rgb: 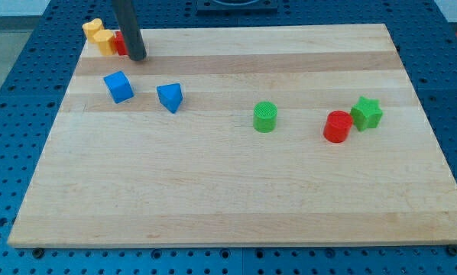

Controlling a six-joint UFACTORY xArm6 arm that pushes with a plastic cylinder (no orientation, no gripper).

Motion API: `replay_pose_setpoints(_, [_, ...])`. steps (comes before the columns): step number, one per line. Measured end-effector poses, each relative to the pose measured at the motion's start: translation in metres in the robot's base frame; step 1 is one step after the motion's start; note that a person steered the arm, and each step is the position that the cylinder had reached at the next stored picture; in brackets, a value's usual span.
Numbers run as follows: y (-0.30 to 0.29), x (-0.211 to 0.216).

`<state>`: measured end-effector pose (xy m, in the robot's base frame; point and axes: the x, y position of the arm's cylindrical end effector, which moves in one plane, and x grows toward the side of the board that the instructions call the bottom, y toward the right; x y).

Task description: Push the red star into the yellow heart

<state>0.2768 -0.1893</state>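
The yellow heart [98,34] sits at the board's top left corner. The red star [119,43] lies right against the yellow hexagon's right side, partly hidden behind my rod. My tip [137,56] rests on the board just right of and slightly below the red star, touching or nearly touching it.
A blue cube [118,86] and a blue triangular block [170,97] lie below my tip. A green cylinder [265,117] is mid-board. A red cylinder [337,127] touches a green star [366,113] at the right. The wooden board [236,191] ends close to the heart.
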Motion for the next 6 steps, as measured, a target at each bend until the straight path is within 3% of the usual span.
replay_pose_setpoints(3, [-0.038,-0.037])
replay_pose_setpoints(5, [0.0,-0.035])
replay_pose_setpoints(6, [0.012,-0.066])
